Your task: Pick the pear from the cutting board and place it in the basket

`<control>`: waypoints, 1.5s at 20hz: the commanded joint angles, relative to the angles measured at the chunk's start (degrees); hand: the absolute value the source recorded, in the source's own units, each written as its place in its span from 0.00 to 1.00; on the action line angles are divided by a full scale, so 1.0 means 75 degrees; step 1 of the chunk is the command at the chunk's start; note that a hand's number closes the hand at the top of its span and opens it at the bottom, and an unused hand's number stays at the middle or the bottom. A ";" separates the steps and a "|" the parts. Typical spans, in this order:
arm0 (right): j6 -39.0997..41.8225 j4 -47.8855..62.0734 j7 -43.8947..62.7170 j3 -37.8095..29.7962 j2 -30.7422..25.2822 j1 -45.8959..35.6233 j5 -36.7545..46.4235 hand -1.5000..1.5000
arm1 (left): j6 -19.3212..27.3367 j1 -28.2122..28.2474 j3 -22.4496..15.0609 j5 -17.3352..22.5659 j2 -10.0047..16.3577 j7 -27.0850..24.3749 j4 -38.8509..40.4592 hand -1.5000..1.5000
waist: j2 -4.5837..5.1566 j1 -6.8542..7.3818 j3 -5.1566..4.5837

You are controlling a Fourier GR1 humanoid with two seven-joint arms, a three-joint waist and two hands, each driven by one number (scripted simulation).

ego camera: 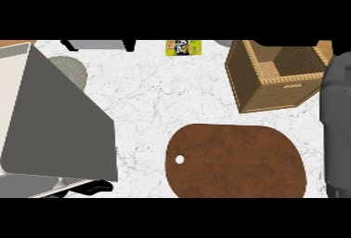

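- Pear: it shows nowhere in the head view, so where it is cannot be told.
- Cutting board point(237, 162): brown and rounded, flat on the white marbled worktop point(158, 93) at its near edge, right of the middle. A small pale hole sits close to the board's left rim, and only bare surface shows on top.
- Basket point(274, 95): square and woven, near the worktop's far right corner, apart from the board, its open top facing up.
- Left hand point(93, 187): a black shape at the near left corner, below a wide grey panel. Whether it is open or closed cannot be told.
- Right forearm point(337, 130): grey, along the right edge, beside the basket and board. Its hand is only partly in view, at the far edge.
- Yellow packet point(183, 47): at the far edge, left of the basket.
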 commanded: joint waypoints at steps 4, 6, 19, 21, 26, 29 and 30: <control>-0.0742 0.1660 -0.1038 -0.0708 0.0056 -0.0174 -0.0417 1.00 | 0.0144 0.0091 0.0120 -0.0143 0.0028 0.0486 0.0834 0.50 | 0.0081 0.0018 -0.0060; -0.1139 0.1846 -0.1487 -0.0908 0.0435 0.0131 -0.0762 1.00 | 0.0089 0.0011 0.0229 -0.0122 0.0183 0.0544 0.0793 0.50 | 0.0088 0.0016 -0.0056; -0.1758 0.3877 -0.2652 -0.1225 -0.0792 0.0400 0.0004 1.00 | 0.0249 0.0214 0.0090 -0.0260 0.0031 0.0691 0.0343 0.50 | 0.0056 -0.0034 -0.0059; -0.1609 0.4191 -0.3204 -0.0877 -0.0657 0.0619 0.0093 1.00 | -0.0064 0.0335 0.0280 -0.0087 0.0121 0.0226 0.0808 0.50 | 0.0074 0.0002 -0.0064; -0.1339 0.4602 -0.3956 -0.0966 -0.1286 0.0409 0.0018 0.00 | 0.0195 -0.0150 0.0426 -0.0100 0.0079 0.0750 0.0691 0.50 | 0.0055 -0.0039 -0.0059; -0.1303 0.4650 -0.4256 -0.1365 -0.1567 0.0376 -0.0359 0.00 | 0.0121 -0.0032 0.0255 -0.0211 -0.0106 0.0369 0.0927 0.50 | 0.0042 -0.0077 -0.0061; -0.1492 0.5179 -0.4429 -0.1432 -0.1695 0.0082 -0.0240 0.00 | 0.0088 0.0250 0.0154 -0.0226 -0.0035 0.0546 0.0627 0.50 | 0.0075 0.0047 -0.0056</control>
